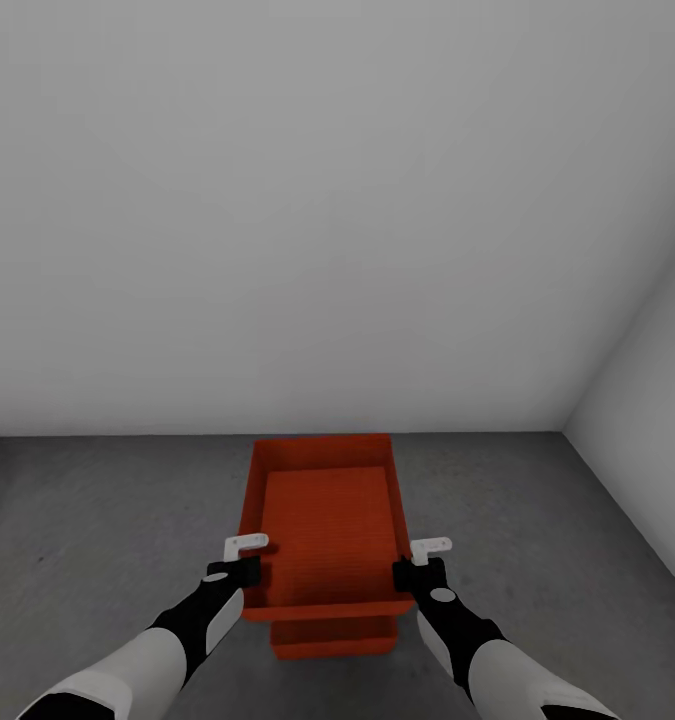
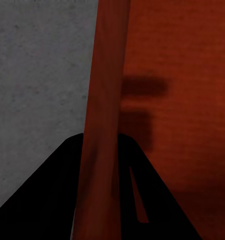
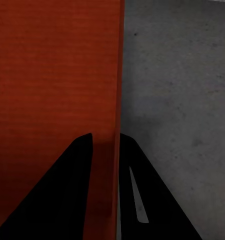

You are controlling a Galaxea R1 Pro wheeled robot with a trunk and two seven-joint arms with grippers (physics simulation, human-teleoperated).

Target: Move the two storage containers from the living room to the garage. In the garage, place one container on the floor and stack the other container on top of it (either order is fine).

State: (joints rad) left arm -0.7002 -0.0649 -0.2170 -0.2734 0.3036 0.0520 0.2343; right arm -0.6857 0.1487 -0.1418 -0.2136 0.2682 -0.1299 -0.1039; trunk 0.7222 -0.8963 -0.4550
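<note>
In the head view I hold one orange-red storage container (image 1: 327, 520) by its two long side walls, low over the garage floor (image 1: 107, 520). My left gripper (image 1: 245, 572) is shut on its left wall and my right gripper (image 1: 409, 575) on its right wall. The second storage container (image 1: 333, 638) lies directly beneath, with just its near end showing under the held one. I cannot tell whether the two touch. In the left wrist view the left gripper (image 2: 100, 137) straddles the thin orange wall (image 2: 100, 90). The right wrist view shows the right gripper (image 3: 106, 136) clamped on the other wall (image 3: 116, 75).
A plain white wall (image 1: 277, 200) stands just beyond the containers. A second white wall (image 1: 657, 400) meets it in a corner at the right. Dark grey mottled concrete stretches to the left and right of the containers.
</note>
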